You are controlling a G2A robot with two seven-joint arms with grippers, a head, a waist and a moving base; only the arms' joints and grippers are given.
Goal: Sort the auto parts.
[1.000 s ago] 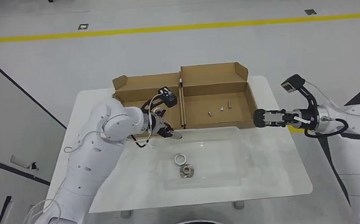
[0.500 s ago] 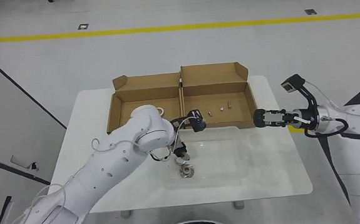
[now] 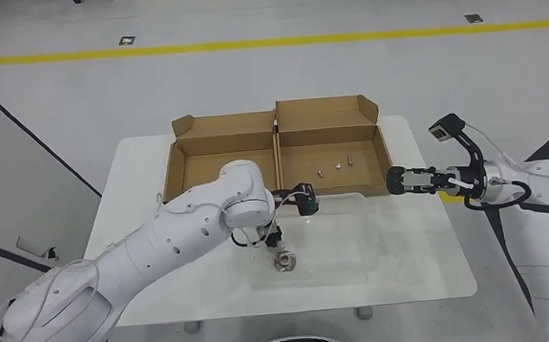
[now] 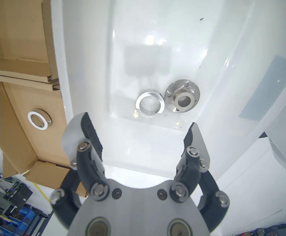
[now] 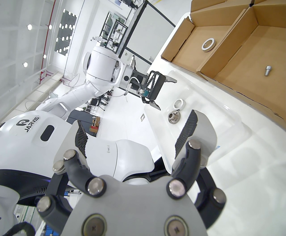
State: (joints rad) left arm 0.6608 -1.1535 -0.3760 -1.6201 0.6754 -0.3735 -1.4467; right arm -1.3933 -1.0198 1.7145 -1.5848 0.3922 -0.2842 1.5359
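Observation:
A plain metal ring (image 4: 150, 106) and a flanged metal hub (image 4: 182, 95) lie side by side in the white tray (image 4: 143, 55). My left gripper (image 4: 138, 125) hangs open just above them, nothing between its fingers. In the top view it (image 3: 271, 236) sits over the tray's left end, beside the hub (image 3: 284, 261). Another ring (image 4: 37, 119) lies in the left cardboard box (image 3: 217, 146). Three small metal parts lie in the right box (image 3: 329, 129). My right gripper (image 3: 395, 181) is open and empty, level at the table's right side.
The two open boxes stand side by side at the table's (image 3: 425, 266) far edge, flaps up, right behind the tray (image 3: 355, 232). The right wrist view shows the left gripper (image 5: 165, 93) over the ring (image 5: 179, 104) and hub (image 5: 174, 116).
My left arm has swung from the left box's near edge to over the tray, and now covers the ring in the top view. The right arm has kept still.

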